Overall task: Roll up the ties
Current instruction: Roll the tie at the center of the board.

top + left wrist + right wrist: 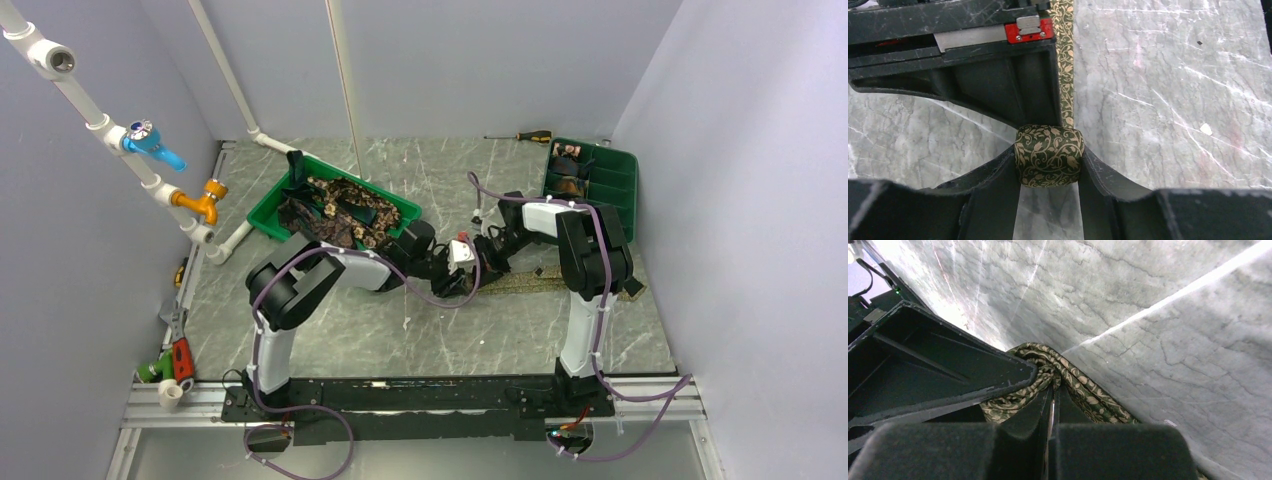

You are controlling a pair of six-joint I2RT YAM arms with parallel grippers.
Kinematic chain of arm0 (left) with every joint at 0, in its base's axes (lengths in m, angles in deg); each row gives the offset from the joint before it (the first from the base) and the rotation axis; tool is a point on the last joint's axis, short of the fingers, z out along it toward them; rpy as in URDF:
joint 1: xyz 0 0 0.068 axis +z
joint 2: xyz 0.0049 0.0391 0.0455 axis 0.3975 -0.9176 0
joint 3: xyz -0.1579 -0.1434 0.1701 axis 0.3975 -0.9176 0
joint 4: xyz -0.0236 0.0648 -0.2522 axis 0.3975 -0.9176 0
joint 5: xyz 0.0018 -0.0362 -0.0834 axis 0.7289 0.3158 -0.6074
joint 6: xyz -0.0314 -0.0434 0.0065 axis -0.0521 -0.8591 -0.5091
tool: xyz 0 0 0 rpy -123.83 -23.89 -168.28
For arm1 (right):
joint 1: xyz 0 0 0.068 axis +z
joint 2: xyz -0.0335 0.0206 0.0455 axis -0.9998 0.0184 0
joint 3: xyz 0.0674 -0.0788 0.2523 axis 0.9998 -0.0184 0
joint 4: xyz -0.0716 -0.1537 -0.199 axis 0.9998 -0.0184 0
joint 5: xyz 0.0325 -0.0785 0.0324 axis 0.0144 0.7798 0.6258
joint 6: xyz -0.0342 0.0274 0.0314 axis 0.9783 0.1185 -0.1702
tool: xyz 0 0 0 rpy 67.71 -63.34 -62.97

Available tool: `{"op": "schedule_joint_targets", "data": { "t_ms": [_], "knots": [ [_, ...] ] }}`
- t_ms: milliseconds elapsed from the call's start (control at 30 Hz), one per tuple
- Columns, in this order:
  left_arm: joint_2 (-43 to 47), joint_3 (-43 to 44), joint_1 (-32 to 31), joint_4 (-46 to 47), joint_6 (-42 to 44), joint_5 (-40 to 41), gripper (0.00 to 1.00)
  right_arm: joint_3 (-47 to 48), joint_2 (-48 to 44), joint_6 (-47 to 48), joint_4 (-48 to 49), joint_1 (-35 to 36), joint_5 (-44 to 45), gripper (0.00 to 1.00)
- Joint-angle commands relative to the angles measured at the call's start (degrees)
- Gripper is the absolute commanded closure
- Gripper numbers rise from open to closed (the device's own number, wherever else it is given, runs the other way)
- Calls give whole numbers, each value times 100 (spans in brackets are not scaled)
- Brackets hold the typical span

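Note:
A dark green tie with a tan vine pattern lies as a strip (545,283) across the table's middle. Its left end is wound into a small coil (1049,155). My left gripper (1049,165) is part open, holding that coil, one finger on each side; it sits at mid-table in the top view (452,283). The unrolled strip (1066,60) runs away from the coil. My right gripper (1053,385) is shut, pinching the tie's fabric (1083,390) right beside the coil; it also shows in the top view (487,258). More ties (335,212) lie heaped in the left tray.
A green tray (268,215) stands at the back left. A green compartment tray (610,185) with rolled ties (568,170) stands at the back right. A screwdriver (522,136) lies at the back wall. White pipes with taps (150,150) run along the left wall.

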Motion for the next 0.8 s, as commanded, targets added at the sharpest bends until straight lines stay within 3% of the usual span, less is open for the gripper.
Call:
{"op": "schedule_joint_targets", "data": {
  "t_ms": [0, 267, 500, 767],
  "knots": [
    [-355, 300, -176, 146, -208, -342, 54, -110, 93, 81, 584, 53, 640, 100],
    [-776, 290, -189, -687, 123, 450, 48, -195, -20, -142, 766, 78, 400, 100],
    [-634, 204, -96, -1751, 525, 1041, 70, -61, -407, -53, 289, -51, 24, 99],
    [-531, 413, -85, -2870, 531, 1142, 72, 169, -686, 191, -403, -209, -1007, 60]
  ]
}}
